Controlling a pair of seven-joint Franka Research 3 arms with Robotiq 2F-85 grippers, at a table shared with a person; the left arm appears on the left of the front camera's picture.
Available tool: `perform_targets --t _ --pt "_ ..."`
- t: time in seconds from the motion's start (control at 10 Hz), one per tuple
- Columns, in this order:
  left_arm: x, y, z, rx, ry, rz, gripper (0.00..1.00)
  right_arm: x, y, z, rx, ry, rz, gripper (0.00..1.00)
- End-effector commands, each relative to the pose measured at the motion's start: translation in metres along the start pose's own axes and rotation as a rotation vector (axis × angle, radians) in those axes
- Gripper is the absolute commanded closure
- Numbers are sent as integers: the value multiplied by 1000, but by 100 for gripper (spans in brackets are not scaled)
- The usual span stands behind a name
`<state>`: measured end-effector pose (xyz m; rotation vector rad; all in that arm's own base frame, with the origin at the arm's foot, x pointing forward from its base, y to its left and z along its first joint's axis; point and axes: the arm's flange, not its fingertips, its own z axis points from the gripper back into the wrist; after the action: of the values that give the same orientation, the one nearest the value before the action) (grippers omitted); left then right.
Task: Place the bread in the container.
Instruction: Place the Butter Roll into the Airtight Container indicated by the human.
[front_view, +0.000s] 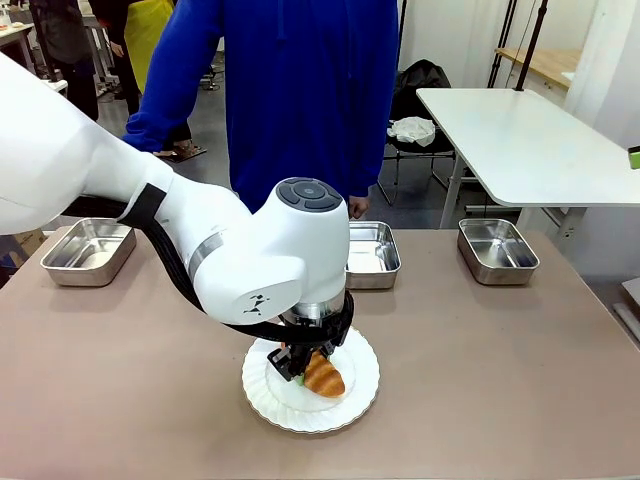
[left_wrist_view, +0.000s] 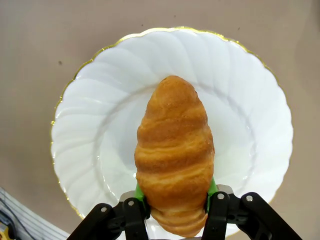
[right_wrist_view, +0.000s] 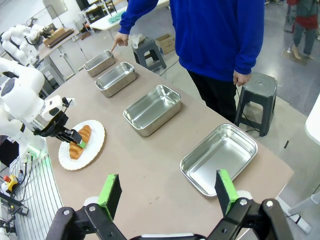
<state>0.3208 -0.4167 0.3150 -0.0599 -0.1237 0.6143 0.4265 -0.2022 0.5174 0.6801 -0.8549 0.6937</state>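
Left pincer (left_wrist_view: 175, 193) grips the bread (left_wrist_view: 175, 145) between its pads, over the white plate (left_wrist_view: 95, 125).

Bread (left_wrist_view: 174, 160): golden-brown, crossed by darker and paler ridged bands. Plate (left_wrist_view: 100, 125): white, with radial fluting and a thin gold line along the scalloped rim. Desk (front_view: 500, 380): matt grey-brown. Pans (right_wrist_view: 152, 109): bare silver steel, bright and reflective inside. Left hand (left_wrist_view: 176, 192) and right hand (right_wrist_view: 167, 186): black fingers with bright green pads. Arm (front_view: 250, 260): white, with a dark grey button cap. Person's top (front_view: 310, 90): deep blue.
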Motion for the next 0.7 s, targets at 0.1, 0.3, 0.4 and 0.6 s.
perform_targets --t 0.1,0.3,0.4,0.6 --pt "49 21 72 -7 6 -86 58 1 1 0 4 -8 4 0" --pt "83 35 124 9 33 -180 58 1 1 0 4 -8 4 0" --pt "101 47 153 0 37 -231 58 1 1 0 4 -8 4 0" --pt "144 78 197 16 43 -411 58 1 1 0 4 -8 4 0"
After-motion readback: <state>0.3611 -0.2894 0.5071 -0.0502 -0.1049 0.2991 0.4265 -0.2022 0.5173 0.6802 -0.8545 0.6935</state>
